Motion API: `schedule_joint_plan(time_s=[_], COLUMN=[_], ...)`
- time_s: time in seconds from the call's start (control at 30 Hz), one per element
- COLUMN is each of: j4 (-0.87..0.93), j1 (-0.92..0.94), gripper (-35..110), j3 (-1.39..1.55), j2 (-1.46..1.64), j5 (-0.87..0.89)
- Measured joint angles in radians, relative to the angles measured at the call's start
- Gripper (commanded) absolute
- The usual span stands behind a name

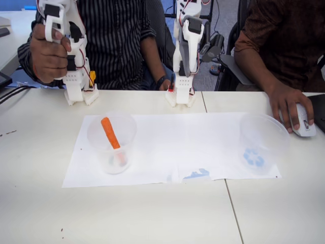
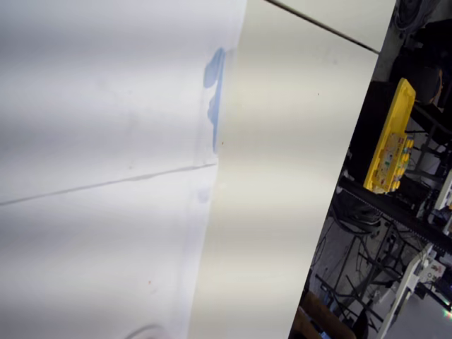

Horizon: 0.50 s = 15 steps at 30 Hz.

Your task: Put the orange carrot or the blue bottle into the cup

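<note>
The orange carrot (image 1: 110,133) stands slanted inside the clear cup (image 1: 112,155) on the left part of the white paper, thick end up near the rim. My gripper (image 1: 185,71) hangs folded at the arm's base behind the paper, well away from the cup. Its white and grey fingers lie together, shut, with nothing between them. The blue bottle is out of view.
A second clear cup (image 1: 261,145) with a blue recycling mark stands on the paper's right end. The white paper (image 1: 167,137) carries a blue smudge (image 1: 198,174), also blue smudge (image 2: 214,85). A person's hand rests on a mouse (image 1: 303,122) at the right. Two people sit behind the table.
</note>
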Motion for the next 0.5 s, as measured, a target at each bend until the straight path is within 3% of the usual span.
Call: schedule_joint_plan(time_s=[0.27, 0.5], j4=[-0.184, -0.314], j1=[0.002, 0.002], gripper=[14, 14], j3=[0.370, 0.565], j2=[0.130, 0.210], j5=[-0.063, 0.110])
